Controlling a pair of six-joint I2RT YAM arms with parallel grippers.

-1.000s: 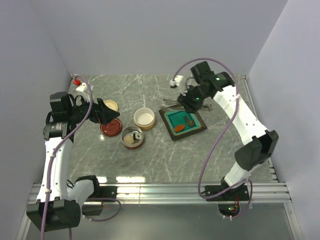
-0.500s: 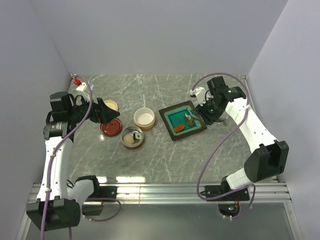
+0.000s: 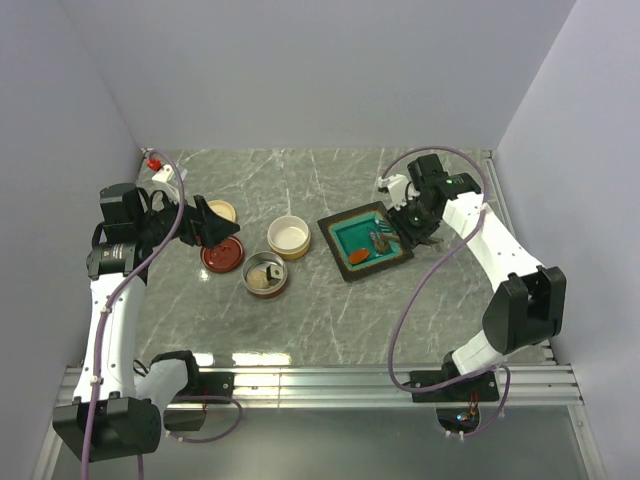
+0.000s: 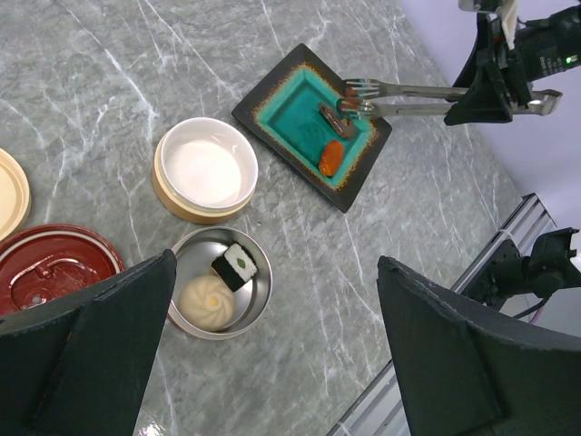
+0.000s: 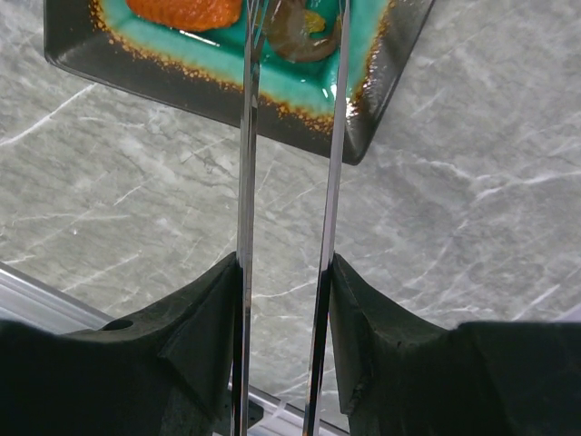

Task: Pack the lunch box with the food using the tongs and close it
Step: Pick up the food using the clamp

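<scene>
My right gripper [image 3: 415, 222] is shut on the tongs [image 3: 395, 232], whose two thin arms [image 5: 247, 182] run out from between its fingers. The tong tips reach over the teal tray [image 3: 335, 250] and stand either side of the dark brown lump [image 5: 300, 36]. The orange-red oblong [image 5: 186, 11] lies beside it on the tray. The lunch box stands apart in pieces; its steel bowl [image 4: 186, 263] holds a pale round bun [image 4: 207, 297] and a black-sided cube with a white face [image 4: 235, 265]. My left gripper [image 3: 205, 225] hangs wide open and empty above the red lid [image 3: 222, 257].
A cream bowl [image 3: 288, 237] stands between the steel bowl and the tray. A flat cream lid [image 3: 220, 210] lies behind the red lid. A red-topped fixture [image 3: 153, 160] sits in the far left corner. A metal rail [image 3: 320, 380] runs along the table's near edge.
My right gripper has swung from behind the tray round to its right side, bringing the tongs with it, and the tips now point in over the tray. The left arm has stayed still.
</scene>
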